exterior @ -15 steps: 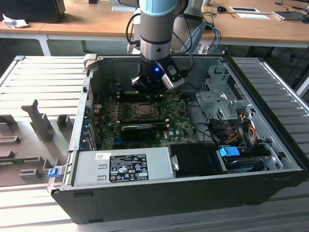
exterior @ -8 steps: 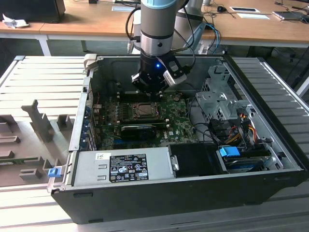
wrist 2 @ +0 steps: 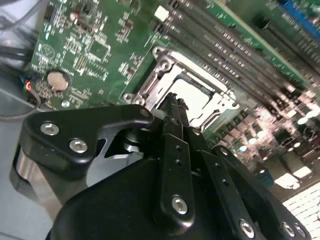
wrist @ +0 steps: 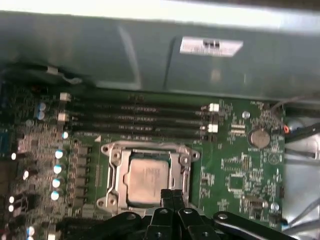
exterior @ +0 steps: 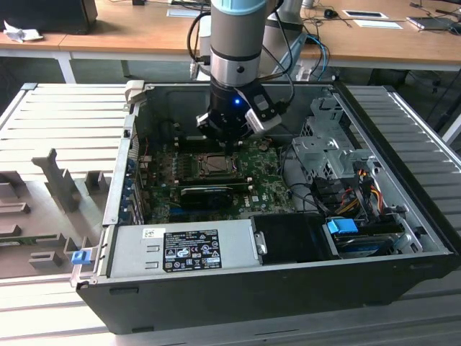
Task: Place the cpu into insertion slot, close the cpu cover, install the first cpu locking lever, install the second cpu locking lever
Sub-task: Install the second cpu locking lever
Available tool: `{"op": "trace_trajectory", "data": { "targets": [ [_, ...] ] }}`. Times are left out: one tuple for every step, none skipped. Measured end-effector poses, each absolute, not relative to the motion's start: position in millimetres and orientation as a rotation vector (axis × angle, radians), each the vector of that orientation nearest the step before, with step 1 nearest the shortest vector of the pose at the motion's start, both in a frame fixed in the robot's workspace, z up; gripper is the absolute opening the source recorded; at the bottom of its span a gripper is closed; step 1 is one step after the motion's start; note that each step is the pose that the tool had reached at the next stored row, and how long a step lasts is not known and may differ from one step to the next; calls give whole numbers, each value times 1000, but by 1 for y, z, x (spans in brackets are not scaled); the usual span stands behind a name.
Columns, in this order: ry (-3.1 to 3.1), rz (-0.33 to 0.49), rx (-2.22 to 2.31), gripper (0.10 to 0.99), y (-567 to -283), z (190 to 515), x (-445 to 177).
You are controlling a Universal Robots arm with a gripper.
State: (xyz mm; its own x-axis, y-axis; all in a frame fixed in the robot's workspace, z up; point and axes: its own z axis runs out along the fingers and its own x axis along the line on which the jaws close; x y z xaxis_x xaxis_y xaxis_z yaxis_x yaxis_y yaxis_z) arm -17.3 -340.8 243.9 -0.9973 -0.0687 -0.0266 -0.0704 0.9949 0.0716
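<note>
Since the pale beige-silver square cpu (wrist: 145, 179) already lies flat in the black, silver-rimmed insertion slot (wrist: 116, 186) on the green motherboard (wrist: 235, 170), the placing looks done, and the thin silvery-grey cpu cover (wrist: 150, 150) seems folded down around it, the chip's face showing through its window. Whether either locking lever is latched cannot be told. The black pincer (wrist: 172, 196) hovers at the socket's edge, fingers drawn together, holding nothing (as far as both wrist views show).

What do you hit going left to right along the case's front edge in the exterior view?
Blue clip → grey power supply with its black label → black cover → blue connector → case's right wall.
</note>
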Motion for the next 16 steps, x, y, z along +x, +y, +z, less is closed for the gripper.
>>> {"op": "trace_trajectory", "data": {
  "targets": [
    [3114,113,-108,106,-344,244,-17],
    [3114,113,-109,106,-347,244,-17],
    [3114,113,-109,106,-349,244,-17],
    [3113,113,-109,106,-351,244,-17],
    [3114,113,-109,106,-351,244,-17],
    [3114,113,-109,106,-352,244,-17],
    [3114,113,-109,106,-352,245,-17],
    [3114,113,-109,106,-353,246,-17],
    [3113,113,-109,106,-355,246,-17],
    [3114,113,-109,106,-359,246,-17],
    [3114,113,-109,106,-364,246,-17],
    [3114,114,-108,106,-366,245,-17],
    [3114,126,-109,106,-369,244,-17],
    [3114,135,-112,106,-370,244,-17],
    [3114,143,-116,106,-370,243,-18],
    [3114,149,-118,106,-371,242,-18]
  ]
}}
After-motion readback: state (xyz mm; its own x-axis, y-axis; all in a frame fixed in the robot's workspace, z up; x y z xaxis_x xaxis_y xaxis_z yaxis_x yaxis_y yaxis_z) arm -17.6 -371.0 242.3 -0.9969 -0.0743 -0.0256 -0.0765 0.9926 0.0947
